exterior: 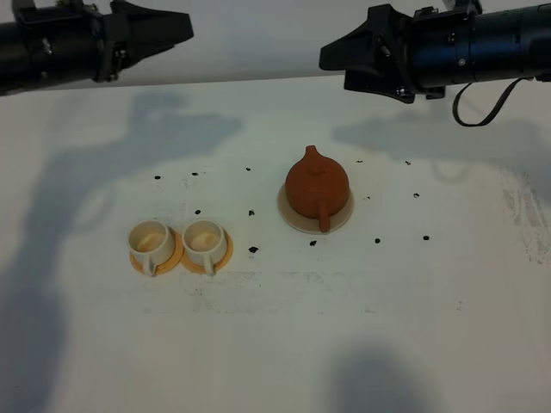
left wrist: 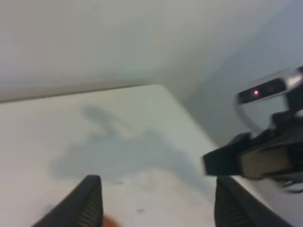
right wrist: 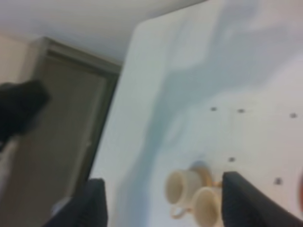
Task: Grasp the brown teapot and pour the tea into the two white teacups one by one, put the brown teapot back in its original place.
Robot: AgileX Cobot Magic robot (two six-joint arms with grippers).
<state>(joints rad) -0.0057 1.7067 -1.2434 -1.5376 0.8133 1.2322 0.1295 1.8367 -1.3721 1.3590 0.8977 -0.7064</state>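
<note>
The brown teapot (exterior: 317, 187) sits on its beige coaster (exterior: 293, 217), the original place, right of the table's middle, handle toward the front. The two white teacups (exterior: 152, 243) (exterior: 205, 242) stand side by side on orange saucers at front left; the right wrist view shows them too (right wrist: 182, 187) (right wrist: 206, 207). My right gripper (exterior: 340, 56) (right wrist: 163, 182) hovers high behind the teapot, open and holding nothing. My left gripper (exterior: 176, 26) (left wrist: 156, 182) hovers high at the back left, also open and holding nothing. Neither gripper touches anything.
Small black marks (exterior: 253, 249) dot the white table (exterior: 284, 335) around the teapot and cups. The table's far edge meets a pale wall. In the left wrist view the other arm (left wrist: 258, 158) shows across the table.
</note>
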